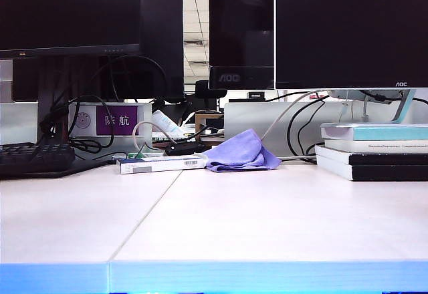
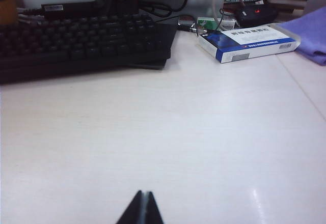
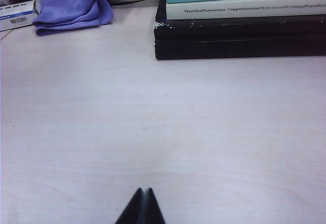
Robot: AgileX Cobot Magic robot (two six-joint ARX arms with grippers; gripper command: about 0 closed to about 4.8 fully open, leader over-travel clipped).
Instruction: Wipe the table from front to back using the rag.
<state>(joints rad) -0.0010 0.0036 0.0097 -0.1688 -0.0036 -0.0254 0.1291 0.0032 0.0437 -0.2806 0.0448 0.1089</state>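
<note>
You had both hands parked low over the near part of the table (image 1: 267,220), neither one showing in the exterior view. The left hand (image 2: 142,208) had its fingers pressed together into one dark wedge with nothing between them, aimed toward the keyboard (image 2: 81,43) at about 11 o'clock from it. The right hand (image 3: 142,207) was pressed together the same way and empty, facing the stack of books (image 3: 239,25) at about 1 o'clock. I judged this a resting pose, since neither hand had yet gone to the cloth.

The rag (image 1: 241,152) lay at the far middle of the table, at 12 o'clock in the exterior view, well apart from both hands. It sat just beside the flat blue and white box (image 1: 160,164) at its 9 o'clock, with the books off at its 3 o'clock. It was lavender purple, soft and loosely bunched, one fold peaked up and the edges draped flat on the table. Bunched like that, it probably needed pinching at the peak. From the right hand it lay at about 11 o'clock, from the left at about 1 o'clock, so either could reach it. The wide bare stretch of pale table in front was where you would wipe.
</note>
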